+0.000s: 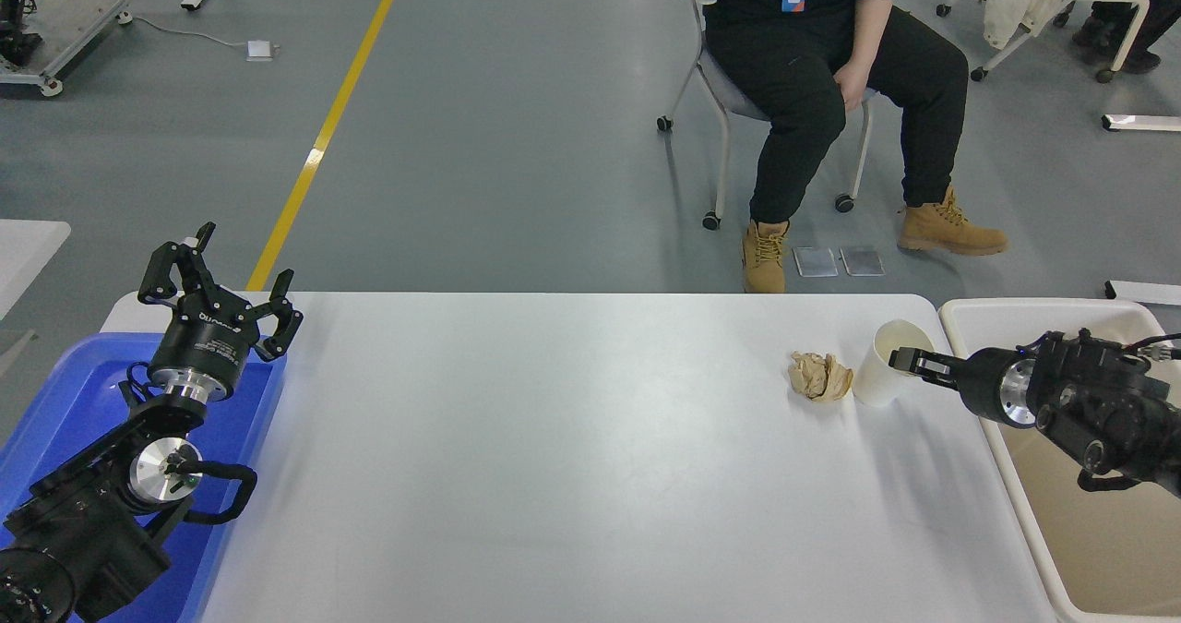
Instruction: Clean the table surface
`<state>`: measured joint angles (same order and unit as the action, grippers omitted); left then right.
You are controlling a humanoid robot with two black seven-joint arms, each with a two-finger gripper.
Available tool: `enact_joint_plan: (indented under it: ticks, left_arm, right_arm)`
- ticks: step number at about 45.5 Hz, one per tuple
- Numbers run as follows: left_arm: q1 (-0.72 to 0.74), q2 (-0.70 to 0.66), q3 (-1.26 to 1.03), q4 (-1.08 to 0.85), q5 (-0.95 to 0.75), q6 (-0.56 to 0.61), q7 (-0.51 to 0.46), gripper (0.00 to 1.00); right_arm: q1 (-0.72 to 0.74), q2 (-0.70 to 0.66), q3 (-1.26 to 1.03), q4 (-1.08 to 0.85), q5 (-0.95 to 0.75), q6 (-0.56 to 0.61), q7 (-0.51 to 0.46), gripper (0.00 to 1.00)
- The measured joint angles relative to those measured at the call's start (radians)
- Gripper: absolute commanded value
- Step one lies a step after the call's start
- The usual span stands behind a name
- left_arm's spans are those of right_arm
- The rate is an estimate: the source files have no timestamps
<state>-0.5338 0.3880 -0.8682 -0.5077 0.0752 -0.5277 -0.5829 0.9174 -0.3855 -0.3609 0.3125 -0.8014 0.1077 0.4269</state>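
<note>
The white table surface fills the middle of the head view. A crumpled brown paper ball lies on it at the far right. A white paper cup stands upright just right of the ball. My right gripper comes in from the right edge and its tip is at the cup's right side, just below the rim. It is seen end-on, so its state is unclear. My left gripper is parked at the lower left, open and empty, above the blue tray.
A blue plastic tray sits at the table's left end under my left arm. A cream-white bin stands past the table's right end, under my right arm. A person sits on a chair beyond the far edge.
</note>
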Motion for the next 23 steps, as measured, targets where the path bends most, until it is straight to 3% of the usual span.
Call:
enact_joint_plan:
  ticks: [23]
  left_arm:
    - [0.000,0.000,0.000,0.000,0.000,0.000,0.000,1.00]
  right_arm:
    - [-0.007,0.002,-0.001,-0.006,0.001,-0.005,0.033,0.00]
